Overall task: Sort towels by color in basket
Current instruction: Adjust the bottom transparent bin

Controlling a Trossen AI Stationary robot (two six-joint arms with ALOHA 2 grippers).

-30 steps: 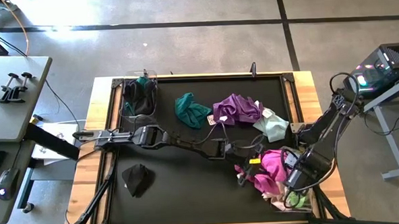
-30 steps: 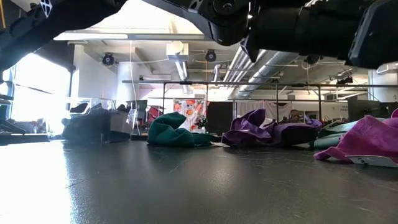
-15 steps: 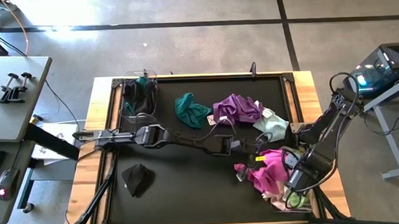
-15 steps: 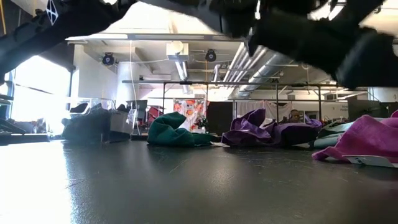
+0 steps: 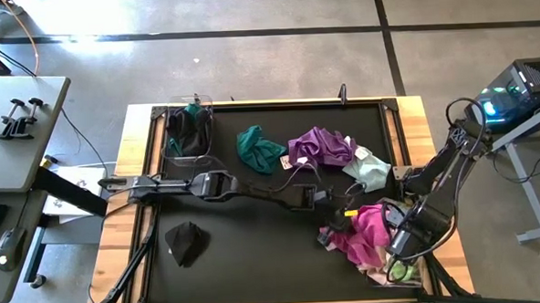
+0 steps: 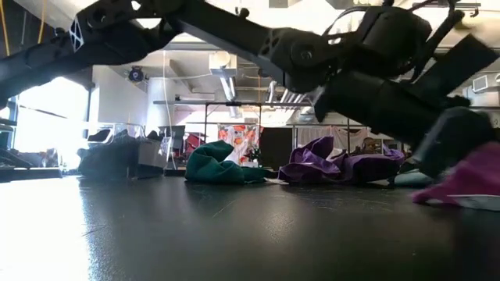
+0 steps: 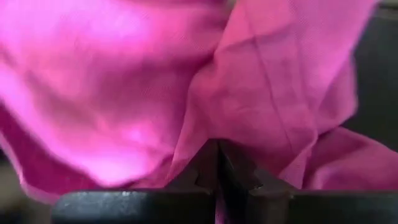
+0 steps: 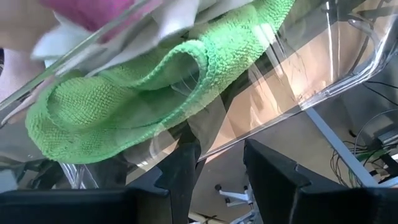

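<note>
Left gripper (image 7: 217, 163) pinches magenta towel (image 5: 366, 228), bunched, seemingly without clear long axis.

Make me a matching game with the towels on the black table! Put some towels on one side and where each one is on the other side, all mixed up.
Towels:
1. black towel
2. teal towel
3. purple towel
4. magenta towel

Places:
A. pinched in the shut left gripper
B. alone near the table's front left corner
C. between the clear basket and the purple towel
D. beside the mint towel

Pairs: 1-B, 2-C, 3-D, 4-A
</note>
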